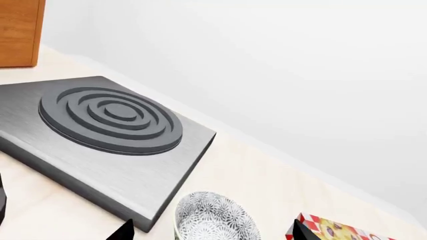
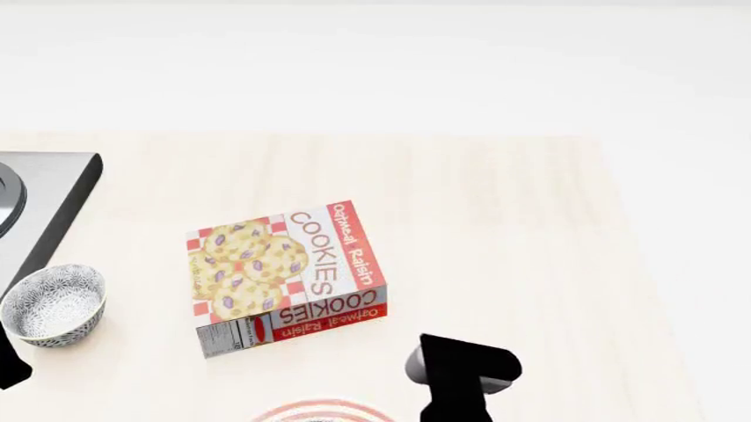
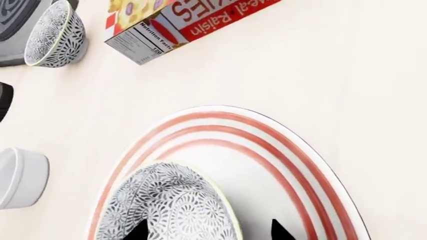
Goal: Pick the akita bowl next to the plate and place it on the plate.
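Starting at the left edge of the pale wooden desk (image 2: 493, 229), a grey metal stove block with raised rings (image 1: 110, 120) lies flat. Just beside its near corner stands a second small speckled bowl (image 2: 53, 304), upright. Next, toward the middle, a red and white cookie box (image 2: 288, 274) lies flat. At the near edge sits the large white plate with red rings (image 3: 293, 165), and the small speckled akita bowl (image 3: 167, 205) rests on it. The right gripper (image 3: 208, 231) has its fingertips on both sides of this bowl's rim; I cannot tell if it is squeezing. The left gripper (image 1: 210, 232) is spread open near the second bowl. A plain white cup (image 3: 20, 177) stands beside the plate.
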Controlling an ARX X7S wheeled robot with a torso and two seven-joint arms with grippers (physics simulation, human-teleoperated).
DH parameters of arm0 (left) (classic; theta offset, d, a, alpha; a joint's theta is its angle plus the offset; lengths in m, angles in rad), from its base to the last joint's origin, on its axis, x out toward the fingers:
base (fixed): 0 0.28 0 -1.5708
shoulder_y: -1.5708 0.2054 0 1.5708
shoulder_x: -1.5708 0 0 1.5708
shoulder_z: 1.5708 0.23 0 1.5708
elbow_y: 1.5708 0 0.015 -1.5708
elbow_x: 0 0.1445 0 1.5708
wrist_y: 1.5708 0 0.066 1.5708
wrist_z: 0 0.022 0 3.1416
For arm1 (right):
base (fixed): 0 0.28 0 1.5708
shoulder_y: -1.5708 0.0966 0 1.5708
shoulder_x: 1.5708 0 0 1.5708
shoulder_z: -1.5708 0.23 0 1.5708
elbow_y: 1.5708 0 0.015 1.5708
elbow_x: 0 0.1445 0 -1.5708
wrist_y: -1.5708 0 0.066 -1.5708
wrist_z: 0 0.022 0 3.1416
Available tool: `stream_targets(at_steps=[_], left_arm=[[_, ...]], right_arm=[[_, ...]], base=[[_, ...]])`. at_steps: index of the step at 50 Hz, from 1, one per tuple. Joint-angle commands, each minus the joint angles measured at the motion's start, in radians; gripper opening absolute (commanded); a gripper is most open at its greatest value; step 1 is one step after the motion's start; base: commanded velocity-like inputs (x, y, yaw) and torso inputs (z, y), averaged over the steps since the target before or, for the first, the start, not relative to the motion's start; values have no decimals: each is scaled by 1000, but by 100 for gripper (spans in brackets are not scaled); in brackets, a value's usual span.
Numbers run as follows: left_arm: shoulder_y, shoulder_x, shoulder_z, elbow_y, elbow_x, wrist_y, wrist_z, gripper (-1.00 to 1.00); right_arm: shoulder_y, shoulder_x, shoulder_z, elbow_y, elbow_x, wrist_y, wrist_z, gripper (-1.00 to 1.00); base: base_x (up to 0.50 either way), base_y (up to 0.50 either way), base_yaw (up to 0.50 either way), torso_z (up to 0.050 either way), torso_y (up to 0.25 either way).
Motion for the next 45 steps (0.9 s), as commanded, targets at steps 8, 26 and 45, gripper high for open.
stream_targets(at_steps=[8, 26, 45], left_arm=[[1, 0, 4, -5, -1, 7, 0, 100], [5, -4, 7, 5, -3, 6, -7, 100], [11, -11, 7, 23, -14, -4, -19, 100]], right_arm=[[29, 20, 14, -123, 95, 29, 94, 100], [59, 57, 63, -226, 236, 25, 268, 100], [-1, 92, 67, -482, 17, -77, 237, 100]], base=[[0, 0, 0, 0, 0], [0, 0, 0, 0, 0], [0, 0, 0, 0, 0]])
